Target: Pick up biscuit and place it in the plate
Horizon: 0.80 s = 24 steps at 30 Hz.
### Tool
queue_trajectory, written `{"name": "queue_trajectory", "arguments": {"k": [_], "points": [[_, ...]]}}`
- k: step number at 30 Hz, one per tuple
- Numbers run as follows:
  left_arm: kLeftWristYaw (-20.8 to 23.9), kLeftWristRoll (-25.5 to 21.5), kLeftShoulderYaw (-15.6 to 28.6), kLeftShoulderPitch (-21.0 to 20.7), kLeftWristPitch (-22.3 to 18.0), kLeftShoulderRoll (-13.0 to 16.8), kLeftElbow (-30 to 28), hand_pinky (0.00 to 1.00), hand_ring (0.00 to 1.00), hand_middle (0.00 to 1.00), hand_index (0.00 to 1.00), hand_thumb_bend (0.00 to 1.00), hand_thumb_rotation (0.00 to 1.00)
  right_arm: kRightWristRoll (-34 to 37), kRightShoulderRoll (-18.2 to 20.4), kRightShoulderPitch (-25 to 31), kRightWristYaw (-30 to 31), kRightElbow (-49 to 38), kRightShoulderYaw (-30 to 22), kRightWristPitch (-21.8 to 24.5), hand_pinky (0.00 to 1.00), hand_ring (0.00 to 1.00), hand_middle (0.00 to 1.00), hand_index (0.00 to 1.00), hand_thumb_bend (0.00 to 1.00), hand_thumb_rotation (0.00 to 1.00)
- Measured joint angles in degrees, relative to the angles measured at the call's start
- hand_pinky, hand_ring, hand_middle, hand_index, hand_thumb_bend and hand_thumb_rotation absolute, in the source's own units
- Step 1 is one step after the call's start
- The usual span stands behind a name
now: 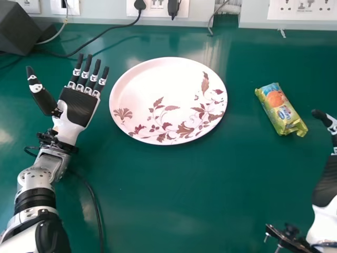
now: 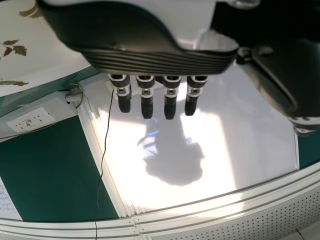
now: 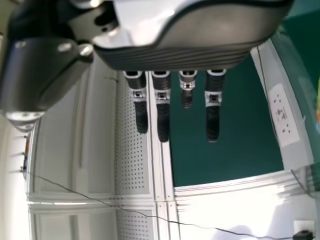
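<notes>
The biscuit packet (image 1: 281,109), yellow-green with an orange picture, lies on the table right of the plate. The plate (image 1: 142,87) is large, round and white with reddish-brown leaves, and holds nothing. My right hand (image 1: 327,182) is at the head view's right edge, apart from the packet and partly cut off; in the right wrist view the right hand (image 3: 195,50) has its fingers partly bent. Left of the plate my left hand (image 1: 78,107) is held above the table, fingers straight and thumb spread; the left hand (image 2: 150,57) also hangs into the left wrist view.
A dark box (image 1: 21,29) stands at the back left of the green table (image 1: 174,200), with a black cable (image 1: 100,36) running from it to the wall sockets (image 1: 158,7). Another cable trails beside my left forearm.
</notes>
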Motion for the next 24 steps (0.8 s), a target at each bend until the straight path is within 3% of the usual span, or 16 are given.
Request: {"name": "queue_trajectory", "arguments": {"k": [12, 24], "points": [[-1.01, 1.2, 0.0, -1.05, -0.97, 0.32, 2.1, 1.0, 0.98, 1.0, 1.0, 1.0, 0.87, -15.01, -0.02, 0.07, -3.69, -9.93, -1.08, 12.58, 0.62, 0.69, 0.75, 0.81, 1.0, 0.74], [-1.61, 1.24, 0.0, -1.61, -1.38, 0.77, 3.48, 1.0, 0.96, 1.0, 1.0, 1.0, 0.87, -21.81, -0.06, -0.19, -4.54, -13.99, -1.53, 20.2, 0.62, 0.69, 0.75, 0.81, 1.0, 0.73]]}}
